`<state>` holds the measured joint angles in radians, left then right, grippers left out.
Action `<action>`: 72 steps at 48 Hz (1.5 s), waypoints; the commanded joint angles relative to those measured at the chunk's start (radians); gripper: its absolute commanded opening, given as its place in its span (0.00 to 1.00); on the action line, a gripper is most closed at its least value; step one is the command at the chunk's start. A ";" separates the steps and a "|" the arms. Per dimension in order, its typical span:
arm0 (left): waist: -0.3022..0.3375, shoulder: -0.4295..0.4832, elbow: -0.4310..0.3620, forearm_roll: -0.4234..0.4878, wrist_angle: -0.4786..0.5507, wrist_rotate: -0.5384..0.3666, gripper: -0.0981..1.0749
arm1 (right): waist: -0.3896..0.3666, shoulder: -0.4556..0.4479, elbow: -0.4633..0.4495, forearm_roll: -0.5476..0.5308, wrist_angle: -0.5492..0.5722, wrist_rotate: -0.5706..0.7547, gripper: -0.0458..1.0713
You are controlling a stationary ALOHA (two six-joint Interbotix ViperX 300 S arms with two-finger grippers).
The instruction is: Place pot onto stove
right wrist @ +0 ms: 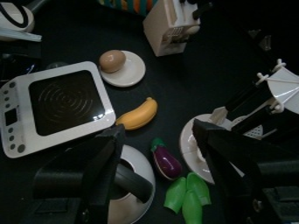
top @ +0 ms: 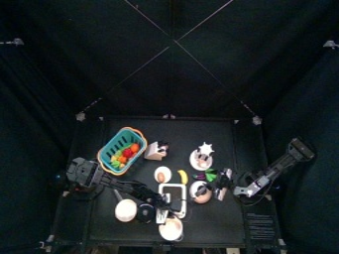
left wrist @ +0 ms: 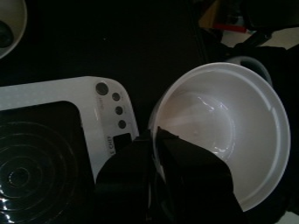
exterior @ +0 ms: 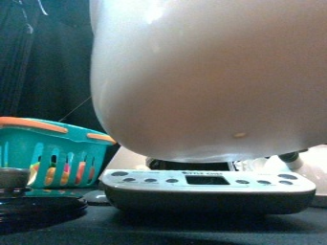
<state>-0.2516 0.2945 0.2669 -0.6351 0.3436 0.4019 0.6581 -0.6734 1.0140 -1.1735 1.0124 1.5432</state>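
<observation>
The white pot [left wrist: 233,122] is held by my left gripper [left wrist: 163,144], which is shut on its rim with one jaw inside the bowl and one outside. The pot sits beside the control-panel edge of the white stove [left wrist: 70,101] with its black ringed hob. In the front view the pot [exterior: 205,77] hangs close and large, just above the stove's button panel [exterior: 205,182]. From the top the pot [top: 171,230] is near the table's front edge, before the stove [top: 172,198]. My right gripper [right wrist: 158,131] is open and empty over the banana and eggplant.
An egg on a small plate [right wrist: 114,61] lies behind the stove; a banana [right wrist: 138,114], an eggplant [right wrist: 167,161] and a green pepper [right wrist: 187,194] lie behind and to the right of the stove. A teal basket [exterior: 52,153] stands at the back left. A white bowl [top: 129,210] lies left of the stove.
</observation>
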 commanded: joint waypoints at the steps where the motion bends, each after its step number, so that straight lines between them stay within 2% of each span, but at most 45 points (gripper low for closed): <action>1: 0.008 -0.040 -0.031 0.009 0.012 0.003 0.52 | -0.002 -0.003 -0.009 -0.003 0.002 0.003 0.89; 13: 0.091 -0.078 -0.043 0.075 0.106 0.000 0.52 | -0.002 -0.003 -0.002 -0.003 0.002 0.003 0.89; 27: 0.224 -0.083 -0.041 0.155 0.130 0.002 0.52 | -0.003 -0.003 0.011 0.002 0.002 0.005 0.89; 33: 0.258 -0.078 -0.032 0.201 0.135 0.008 0.52 | -0.003 -0.003 0.015 0.015 0.000 0.003 0.89; 42: 0.273 -0.078 -0.021 0.268 0.135 0.005 0.52 | -0.006 -0.003 0.017 0.015 0.000 0.003 0.89; 59: 0.268 -0.078 0.009 0.272 0.135 0.002 0.54 | -0.008 -0.003 0.017 0.017 0.000 0.005 0.89; 65: 0.272 -0.078 0.006 0.272 0.129 0.000 0.60 | -0.009 -0.003 0.018 0.017 0.000 0.005 0.89; 72: 0.273 -0.078 0.005 0.273 0.106 0.000 0.72 | -0.009 -0.003 0.020 0.018 0.000 0.005 0.89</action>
<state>0.0184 0.2378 0.2884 -0.3636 0.4663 0.4019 0.6519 -0.6750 1.0400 -1.1536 1.0109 1.5447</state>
